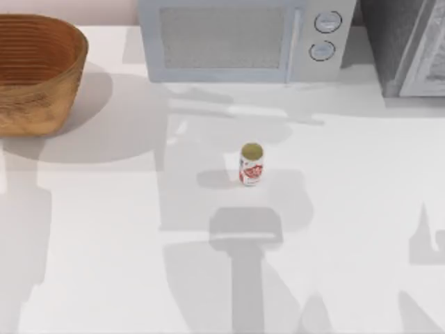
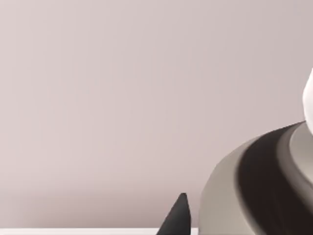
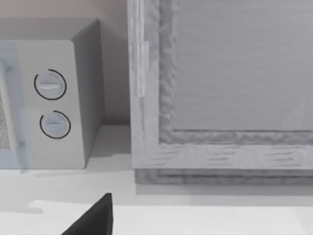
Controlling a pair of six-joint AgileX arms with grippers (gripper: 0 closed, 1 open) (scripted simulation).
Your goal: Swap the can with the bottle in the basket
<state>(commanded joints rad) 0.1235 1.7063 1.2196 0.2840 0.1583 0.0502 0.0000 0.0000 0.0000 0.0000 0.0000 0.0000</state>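
Note:
The can (image 1: 251, 164), small and white with red print and a dull gold top, stands upright near the middle of the table. The basket (image 1: 42, 90), a large tan woven oval, sits at the back left corner, cut off by the picture's edge. The bottle is close up at the right of the left wrist view. A black part of my left gripper (image 2: 177, 218) pokes into the left wrist view before a plain wall. A black part of my right gripper (image 3: 95, 218) hangs over the white table, facing the appliances at the back. Arm shadows fall on the table in front of the can.
A grey microwave (image 1: 236, 38) with two round knobs (image 3: 50, 84) stands at the back centre. A larger grey appliance (image 3: 230, 88) stands at the back right. The bottle's grey rounded shape with a dark band (image 2: 259, 181) sits close in the left wrist view.

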